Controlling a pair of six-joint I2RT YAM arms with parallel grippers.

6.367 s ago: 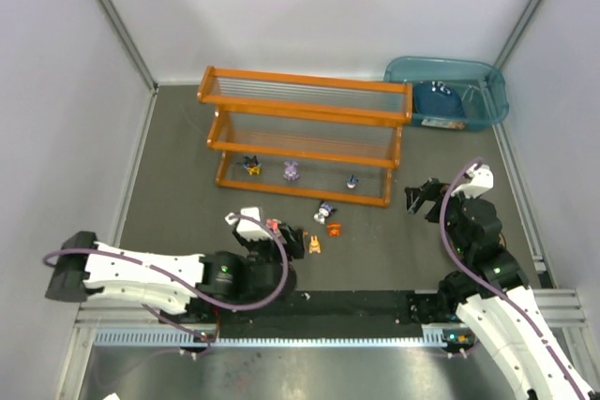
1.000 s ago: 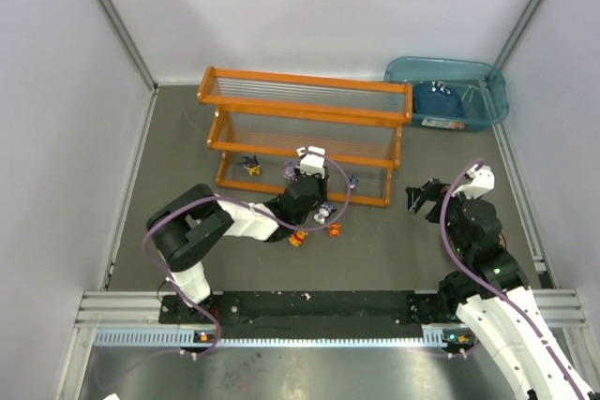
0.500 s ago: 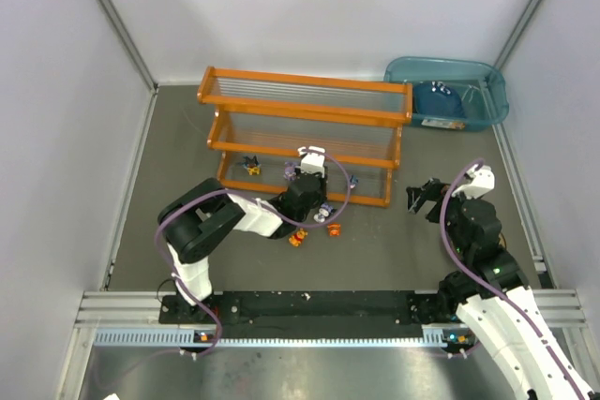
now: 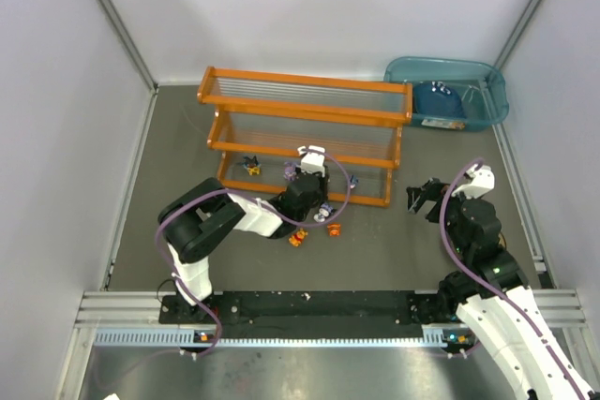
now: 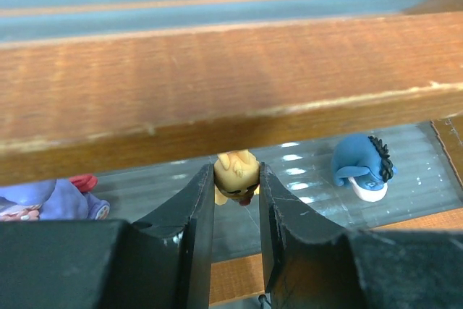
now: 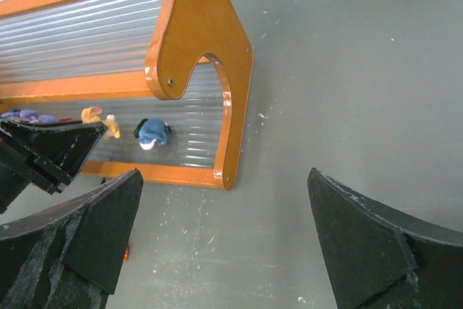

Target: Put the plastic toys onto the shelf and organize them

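The orange shelf point(image 4: 305, 119) stands at the back of the table. My left gripper point(image 5: 236, 179) is shut on a small tan toy point(image 5: 236, 173) and holds it just over the bottom tier, under the middle tier's orange rail. On that tier a dark blue toy point(image 5: 362, 166) lies to the right and a purple toy point(image 5: 51, 200) to the left. From above, the left gripper point(image 4: 317, 178) sits at the shelf's front edge. A black-and-yellow toy point(image 4: 250, 165) stands further left. My right gripper point(image 6: 224, 244) is open and holds nothing, right of the shelf.
Two orange toys point(image 4: 296, 238) point(image 4: 334, 229) and a dark-and-white toy point(image 4: 323, 213) lie on the table in front of the shelf. A teal bin point(image 4: 450, 91) with a blue item stands at the back right. Grey walls close in both sides.
The left arm has swung from the near-left of the table to the shelf's bottom tier with the tan toy. In the last second only its elbow shifted. The right arm has not moved.
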